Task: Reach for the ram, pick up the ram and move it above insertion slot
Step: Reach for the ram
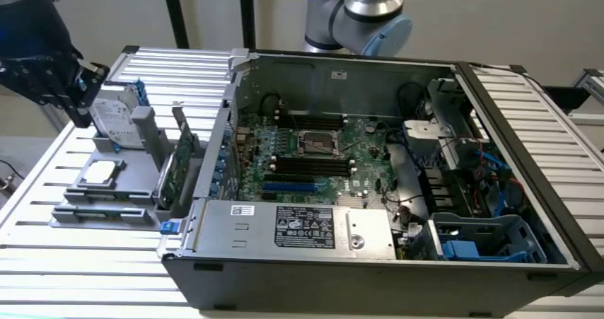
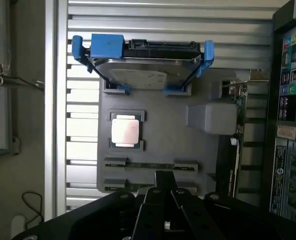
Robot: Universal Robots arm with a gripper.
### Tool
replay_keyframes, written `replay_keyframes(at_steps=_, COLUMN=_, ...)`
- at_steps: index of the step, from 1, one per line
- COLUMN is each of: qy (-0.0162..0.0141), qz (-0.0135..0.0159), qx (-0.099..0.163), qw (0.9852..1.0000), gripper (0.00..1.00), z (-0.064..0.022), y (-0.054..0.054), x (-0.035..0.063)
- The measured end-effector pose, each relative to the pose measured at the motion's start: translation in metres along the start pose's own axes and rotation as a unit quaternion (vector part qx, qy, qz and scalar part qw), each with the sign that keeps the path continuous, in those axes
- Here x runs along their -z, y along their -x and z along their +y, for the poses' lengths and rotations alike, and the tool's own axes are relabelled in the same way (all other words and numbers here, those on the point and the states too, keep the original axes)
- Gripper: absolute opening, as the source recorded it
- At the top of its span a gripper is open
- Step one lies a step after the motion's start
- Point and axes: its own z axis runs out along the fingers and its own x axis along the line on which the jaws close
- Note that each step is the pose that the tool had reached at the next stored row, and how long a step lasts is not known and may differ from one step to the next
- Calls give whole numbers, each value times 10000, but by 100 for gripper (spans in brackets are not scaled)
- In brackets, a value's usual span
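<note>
The gripper [image 1: 59,85] hangs above the bench [image 1: 85,276] near its far corner at the exterior view's left, fingers pressed together with nothing between them (the wrist view shows them meeting in one dark tip). It touches nothing.

The ram [image 2: 150,164] sits on edge in grey clips along one edge of the grey holder [image 2: 163,130], the edge opposite the hard drive [image 2: 142,72] in its blue caddy. A processor [image 2: 125,131] lies between the two. An expansion card [image 2: 240,115] stands along the holder's edge nearest the open computer case [image 1: 378,276]. A second clip row runs just beside the ram, partly hidden behind the gripper in the wrist view.
</note>
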Motion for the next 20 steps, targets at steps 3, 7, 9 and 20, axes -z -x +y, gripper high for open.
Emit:
replay_keyframes(at_steps=3, qy=1, qz=-1, qx=1, qw=10000, gripper=11, z=-138, y=-2, x=-25)
replay_keyframes(at_steps=7, qy=0, qz=1, qx=0, qw=10000, gripper=11, z=-323, y=-6, x=-57)
replay_keyframes(at_steps=9, qy=0, qz=4, qx=1, qw=10000, gripper=11, z=-397, y=-5, x=-74)
replay_keyframes(at_steps=20, qy=-1, qz=32, qx=547, qw=9985, gripper=11, z=-439, y=-2, x=-85)
